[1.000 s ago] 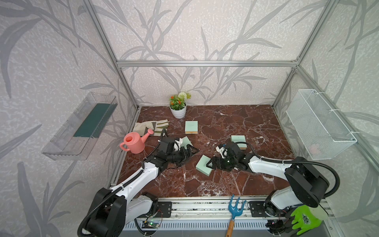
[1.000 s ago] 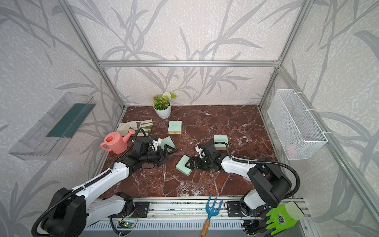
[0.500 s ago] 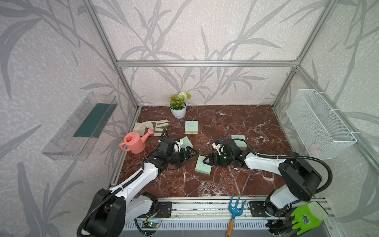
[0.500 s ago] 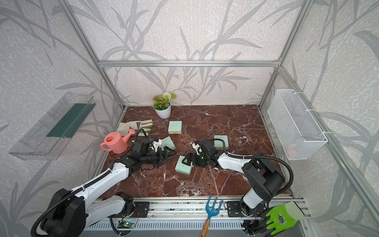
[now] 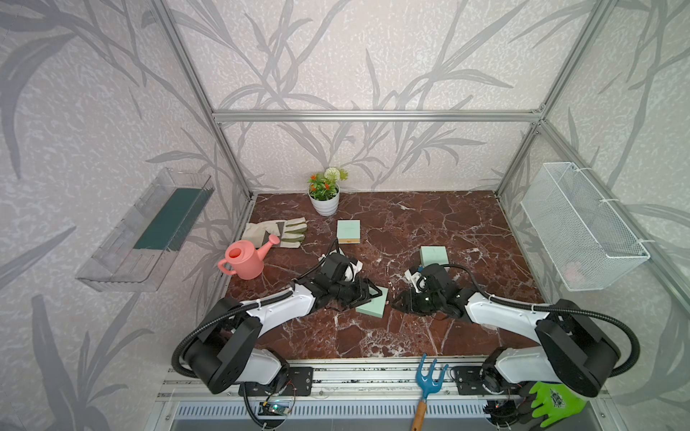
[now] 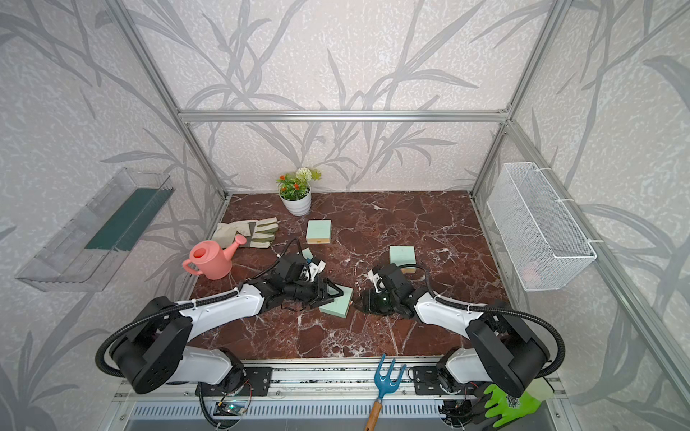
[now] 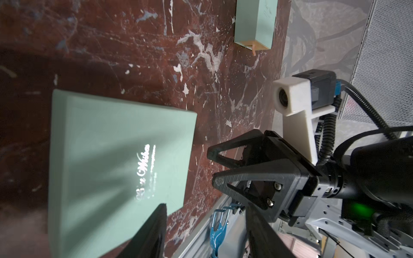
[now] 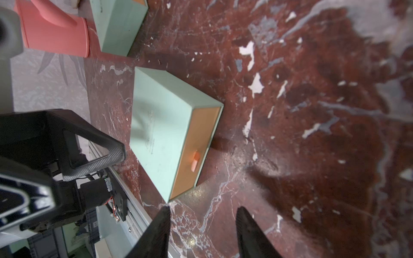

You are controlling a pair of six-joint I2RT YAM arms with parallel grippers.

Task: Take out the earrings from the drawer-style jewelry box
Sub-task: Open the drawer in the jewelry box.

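The earrings are out of sight. The mint-green jewelry box (image 5: 371, 306) lies just below the centre of both top views, its orange drawer front (image 8: 196, 147) pushed in flush and the pull tab (image 8: 194, 161) untouched; the left gripper (image 7: 205, 207) stands half spread at the box's left end, one fingertip (image 7: 156, 223) seemingly over a top corner, though contact cannot be judged; the right gripper (image 8: 203, 207) is likewise parted and empty, just right of the drawer front, above the marble table (image 5: 448, 224); a second mint box (image 5: 348, 230) and a third mint box (image 5: 433, 255), both closed, sit further up the frame; a clear wall tray (image 5: 149, 231) at the left edge holds a dark green strip (image 5: 168, 218); the white wire basket (image 5: 582, 227) at the right edge holds a pale pink lump (image 5: 573, 270); a white pot (image 5: 325, 205) at top centre carries flowers (image 5: 325, 183).
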